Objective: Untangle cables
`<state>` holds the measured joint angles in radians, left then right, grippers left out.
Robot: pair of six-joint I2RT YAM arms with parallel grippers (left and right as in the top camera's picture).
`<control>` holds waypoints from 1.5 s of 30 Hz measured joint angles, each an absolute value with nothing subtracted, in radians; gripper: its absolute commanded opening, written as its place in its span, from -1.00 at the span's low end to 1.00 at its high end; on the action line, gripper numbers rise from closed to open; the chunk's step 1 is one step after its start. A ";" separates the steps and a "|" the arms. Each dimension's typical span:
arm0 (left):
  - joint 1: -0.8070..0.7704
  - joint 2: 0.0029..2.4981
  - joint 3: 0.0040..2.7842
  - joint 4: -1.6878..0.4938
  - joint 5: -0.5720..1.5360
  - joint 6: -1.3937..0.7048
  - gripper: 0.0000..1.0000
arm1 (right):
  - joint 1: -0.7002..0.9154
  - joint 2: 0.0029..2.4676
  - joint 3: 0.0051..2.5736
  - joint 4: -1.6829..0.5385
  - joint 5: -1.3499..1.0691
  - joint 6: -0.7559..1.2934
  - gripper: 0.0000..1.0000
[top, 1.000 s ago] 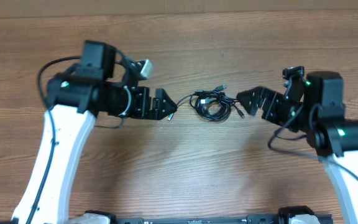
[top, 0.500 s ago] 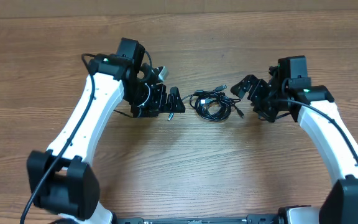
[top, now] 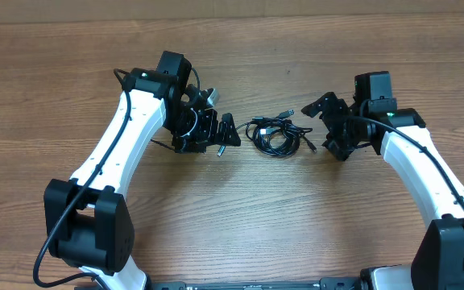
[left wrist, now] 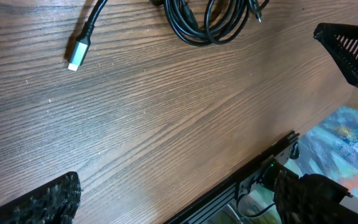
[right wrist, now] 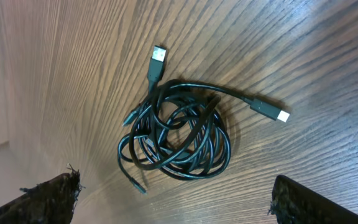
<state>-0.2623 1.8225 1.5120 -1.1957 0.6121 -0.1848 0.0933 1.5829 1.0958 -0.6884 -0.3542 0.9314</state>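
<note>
Tangled cables (top: 276, 135) lie mid-frame between wide-open left gripper (top: 225, 134) and right gripper (top: 325, 127); each should pinch a separate plug end.

The cables (top: 275, 135) are lying knotted on the table (top: 240, 217) between the left gripper (top: 225, 134) and the right gripper (top: 324, 126), whose jaws are standing spread wide.

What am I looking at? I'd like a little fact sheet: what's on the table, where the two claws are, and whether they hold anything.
On the table: tangled bundle of thin black cables on a brown wooden tabletop
Loose end: silvery-tipped plug lying near the left gripper
Left gripper: open, beside the bundle, holding nothing
Right gripper: open, on the opposite side, holding nothing
</note>
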 measured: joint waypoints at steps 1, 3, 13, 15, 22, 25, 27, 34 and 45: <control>-0.262 1.822 1.512 -1.196 0.612 -0.185 0.99 | 0.101 1.583 1.096 -0.689 -0.338 0.944 0.90; -0.262 1.822 1.512 -1.196 0.612 -0.185 0.99 | 0.115 1.583 1.096 -0.688 -0.317 0.960 0.80; -0.262 1.822 1.512 -1.196 0.612 -0.185 0.98 | 0.163 1.607 1.096 -0.626 -0.279 1.035 0.61; -0.262 1.822 1.512 -1.196 0.612 -0.185 0.99 | 0.166 1.638 1.096 -0.611 -0.279 1.042 0.56; -0.262 1.822 1.512 -1.197 0.612 -0.185 0.99 | 0.166 1.681 1.096 -0.599 -0.273 1.062 0.34; -0.262 1.822 1.512 -1.195 0.612 -0.185 0.99 | 0.166 1.681 1.096 -0.599 -0.273 1.065 0.33; -0.262 1.822 1.512 -1.190 0.612 -0.185 0.99 | 0.166 1.681 1.096 -0.599 -0.274 1.066 0.32; -0.262 1.822 1.512 -1.184 0.612 -0.185 0.99 | 0.183 1.685 1.096 -0.594 -0.284 1.072 0.32; -0.262 1.822 1.512 -1.180 0.612 -0.185 0.99 | 0.205 1.725 1.096 -0.543 -0.283 1.072 0.18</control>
<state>-0.2623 1.8225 1.5120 -1.1797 0.6121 -0.1848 0.2054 1.7252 1.0962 -0.5434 -0.2829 1.0721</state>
